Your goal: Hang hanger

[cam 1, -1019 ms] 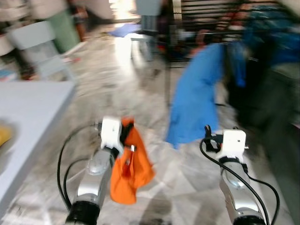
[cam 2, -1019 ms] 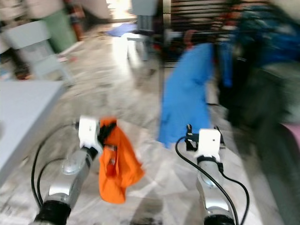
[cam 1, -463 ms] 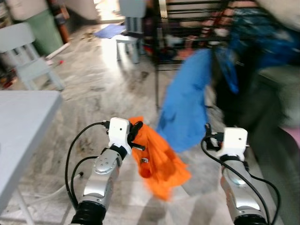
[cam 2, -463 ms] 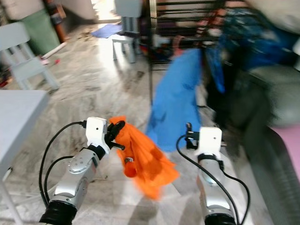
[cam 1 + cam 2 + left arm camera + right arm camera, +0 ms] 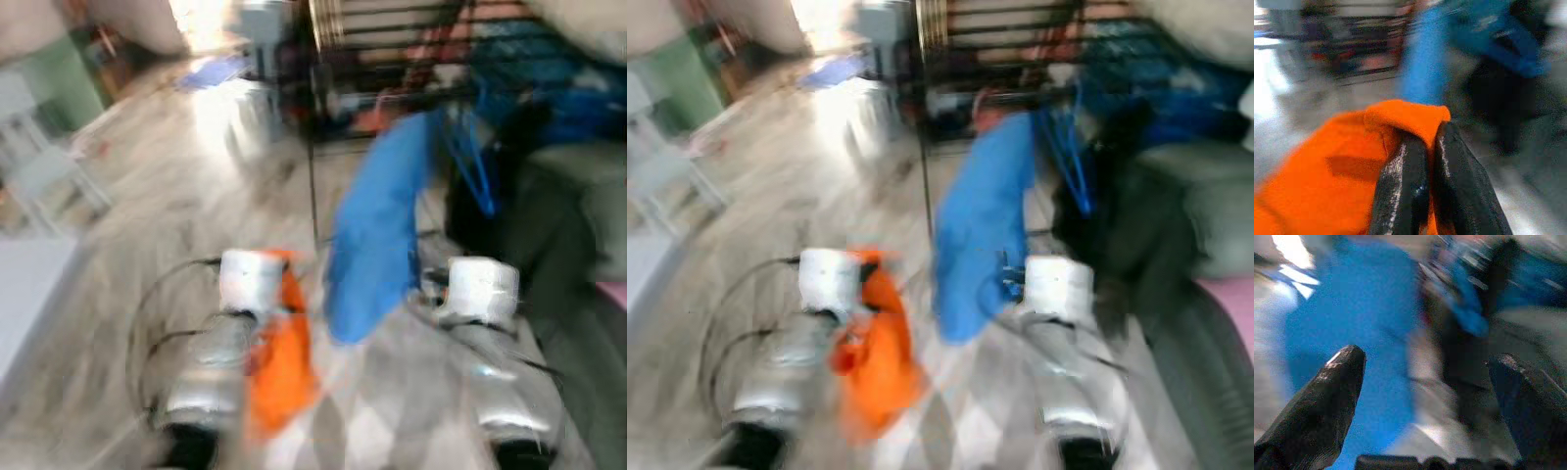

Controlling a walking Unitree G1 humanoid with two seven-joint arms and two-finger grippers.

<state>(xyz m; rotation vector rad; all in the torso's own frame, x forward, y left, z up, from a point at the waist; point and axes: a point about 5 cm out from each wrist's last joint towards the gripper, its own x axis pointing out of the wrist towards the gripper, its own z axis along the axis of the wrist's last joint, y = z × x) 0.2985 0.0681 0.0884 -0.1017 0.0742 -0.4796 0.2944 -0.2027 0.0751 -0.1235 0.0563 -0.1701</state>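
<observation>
My left gripper [image 5: 1422, 142] is shut on an orange garment [image 5: 282, 357], which hangs down from it over the floor; no hanger can be made out inside the cloth. In the left wrist view the two black fingers [image 5: 1400, 186] pinch a fold of the orange cloth [image 5: 1327, 166]. My right gripper [image 5: 1430, 377] is open with nothing between its fingers, its arm [image 5: 480, 294] reaching forward at the right. Ahead stands a dark clothes rack [image 5: 392, 59] with a blue garment [image 5: 377, 220] hanging from it. The eye views are blurred.
A pale table edge [image 5: 29, 294] is at the left. A light chair [image 5: 39, 162] and a small stool [image 5: 250, 69] stand farther back on the marble floor [image 5: 186, 196]. Dark and blue clothes [image 5: 549, 88] and a grey seat [image 5: 578, 225] crowd the right side.
The camera has moved on toward the rack and swung right; the table has slipped further out at the left. The orange garment has swung back and hangs straight below my left gripper.
</observation>
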